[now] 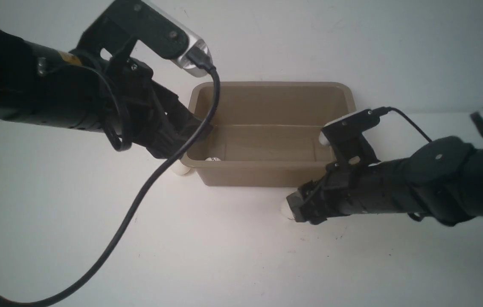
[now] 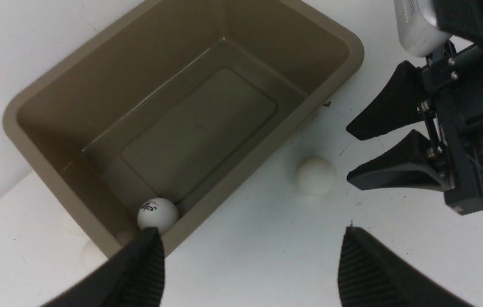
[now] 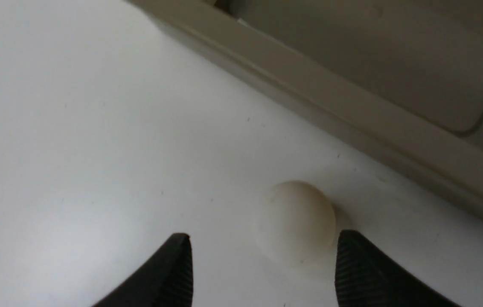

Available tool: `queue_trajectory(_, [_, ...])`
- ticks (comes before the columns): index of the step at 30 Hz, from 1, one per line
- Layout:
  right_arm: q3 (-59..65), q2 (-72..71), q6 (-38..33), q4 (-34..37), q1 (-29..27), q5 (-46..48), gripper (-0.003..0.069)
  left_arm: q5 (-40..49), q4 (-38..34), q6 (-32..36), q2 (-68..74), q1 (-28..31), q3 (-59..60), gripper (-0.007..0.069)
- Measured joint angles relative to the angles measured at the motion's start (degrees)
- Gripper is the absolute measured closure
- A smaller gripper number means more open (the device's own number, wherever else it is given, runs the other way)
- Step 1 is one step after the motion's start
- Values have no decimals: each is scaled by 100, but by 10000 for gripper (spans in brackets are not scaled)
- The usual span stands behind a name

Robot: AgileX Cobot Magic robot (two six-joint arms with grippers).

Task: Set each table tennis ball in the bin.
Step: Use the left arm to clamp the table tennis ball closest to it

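The taupe bin stands at the middle back of the table. One table tennis ball with a dark logo lies in its front left corner. A second ball rests on the table outside that corner. A third ball lies in front of the bin, slightly right of its middle. My right gripper is low at this third ball, open, with the ball just beyond its fingers and close to one fingertip, not clamped. My left gripper hangs open and empty above the bin's front left corner.
The white table lies in front of the bin, against a white wall behind it. A black cable loops from the left arm down over the table. The right gripper also shows in the left wrist view, next to the third ball.
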Motion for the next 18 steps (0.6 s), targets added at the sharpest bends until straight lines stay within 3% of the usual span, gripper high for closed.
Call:
queue_trajectory(6, [-5,74,-31,507,181,-458,227,14,74,0,-91,0,0,135])
queue_trajectory(18, [-11,722,-38,592,181,-500,194,42,91,0,-95,0,0,134])
